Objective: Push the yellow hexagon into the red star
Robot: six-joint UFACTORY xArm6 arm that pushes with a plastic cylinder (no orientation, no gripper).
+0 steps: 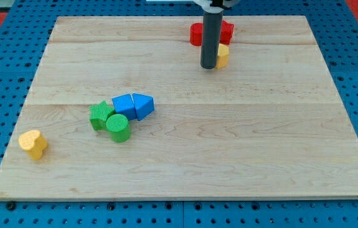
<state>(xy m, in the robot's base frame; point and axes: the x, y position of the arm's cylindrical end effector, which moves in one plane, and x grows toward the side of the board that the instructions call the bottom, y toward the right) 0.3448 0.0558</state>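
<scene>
The red star (196, 33) lies near the view's top, right of centre, partly hidden behind my rod. The yellow hexagon (222, 56) sits just below it, partly hidden by the rod, and appears to touch the star's lower edge. My tip (208, 66) rests on the board just left of and slightly below the yellow hexagon, touching or nearly touching it.
A cluster at the view's left of centre holds a green star (101, 114), a green cylinder (118, 126), a blue cube (124, 105) and a blue triangular block (143, 105). A yellow heart-like block (33, 144) lies near the board's (229, 139) lower left edge.
</scene>
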